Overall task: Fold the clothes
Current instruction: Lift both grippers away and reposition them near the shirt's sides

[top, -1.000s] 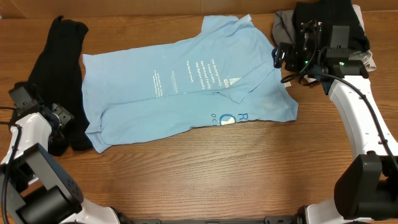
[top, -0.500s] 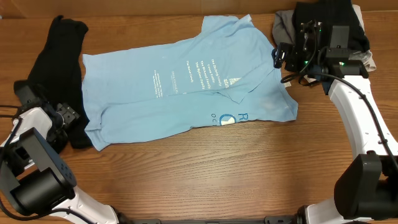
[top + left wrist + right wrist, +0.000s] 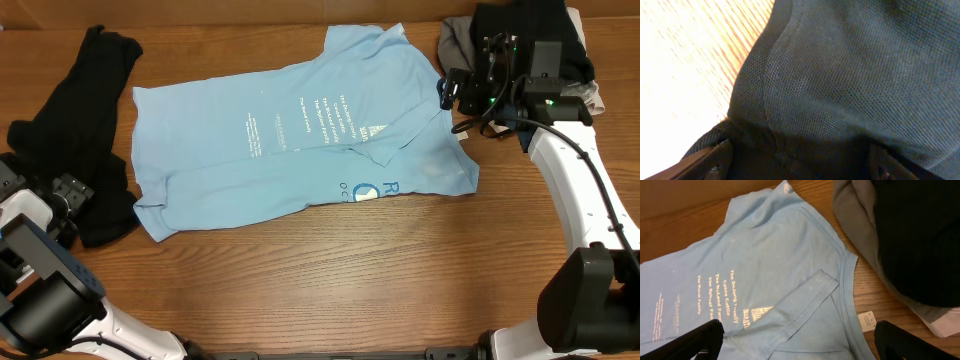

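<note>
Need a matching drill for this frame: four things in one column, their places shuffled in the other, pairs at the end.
Things
1. blue T-shirt
2. black garment
3. grey garment
4. right fingers

Places
A. top right corner of the overhead view
B. far left side
C. spread across the middle
D. above the shirt's neck end

Pairs: 1-C, 2-B, 3-A, 4-D

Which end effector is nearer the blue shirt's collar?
Right. The right end effector hovers by the collar; the left end effector is beyond the shirt, over the black garment.
</note>
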